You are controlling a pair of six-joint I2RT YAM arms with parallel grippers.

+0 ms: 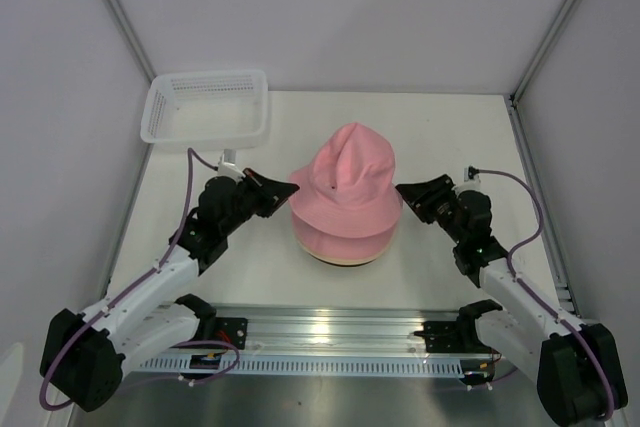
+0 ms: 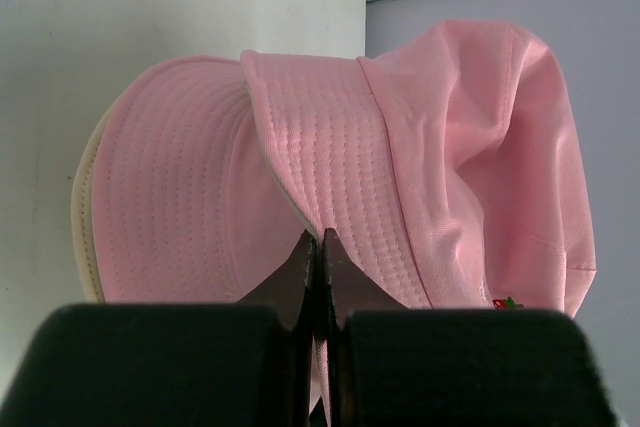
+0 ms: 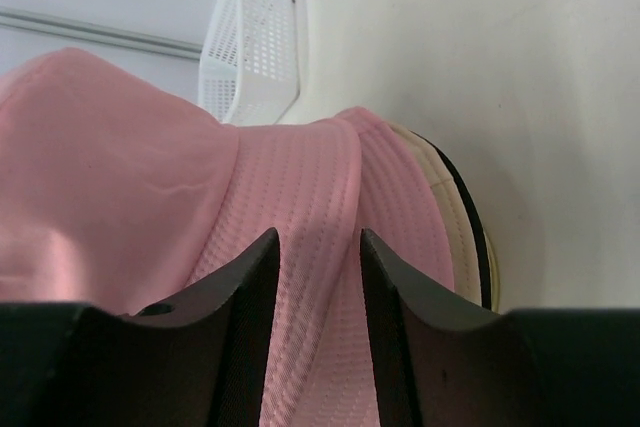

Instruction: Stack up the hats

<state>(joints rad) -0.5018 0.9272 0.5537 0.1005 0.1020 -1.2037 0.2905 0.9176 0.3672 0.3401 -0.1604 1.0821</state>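
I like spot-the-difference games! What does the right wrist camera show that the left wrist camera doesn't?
Only the right wrist: the white basket, a black edge low in the pile, and the right pincer open. Only the left wrist: a tiny red mark on the top pink hat, and the left pincer shut on its brim. Both: that pink hat over a beige hat.

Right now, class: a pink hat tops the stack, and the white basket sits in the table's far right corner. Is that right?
No: the white basket sits in the far left corner, as the top view shows. A pink hat does top the stack.
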